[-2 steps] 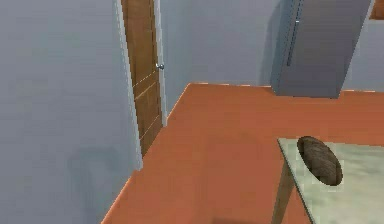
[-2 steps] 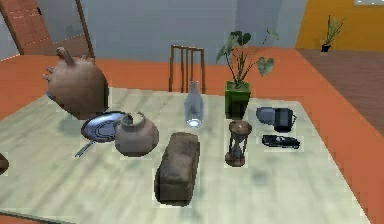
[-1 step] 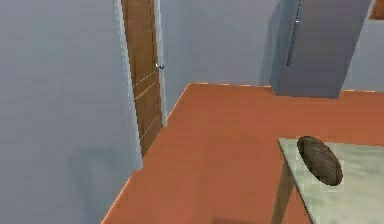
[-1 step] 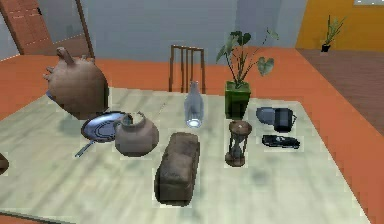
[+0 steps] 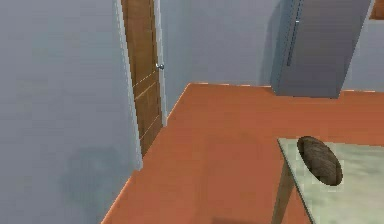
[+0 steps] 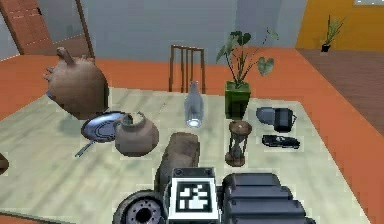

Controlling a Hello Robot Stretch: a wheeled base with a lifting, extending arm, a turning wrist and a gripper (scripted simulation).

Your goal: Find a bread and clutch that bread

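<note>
Viewing brown loaf (image 6: 180,155) on tabletop (image 6: 40,130), near end hidden behind my arm (image 6: 255,195); cannot tell whether fingers hold anything.

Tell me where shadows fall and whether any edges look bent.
Forward view: a grey shadow low on the blue wall; edges of the door and the grey fridge lean, only in the picture. Arm side view: even light on the table, a pale sheen on the glass bottle.
</note>
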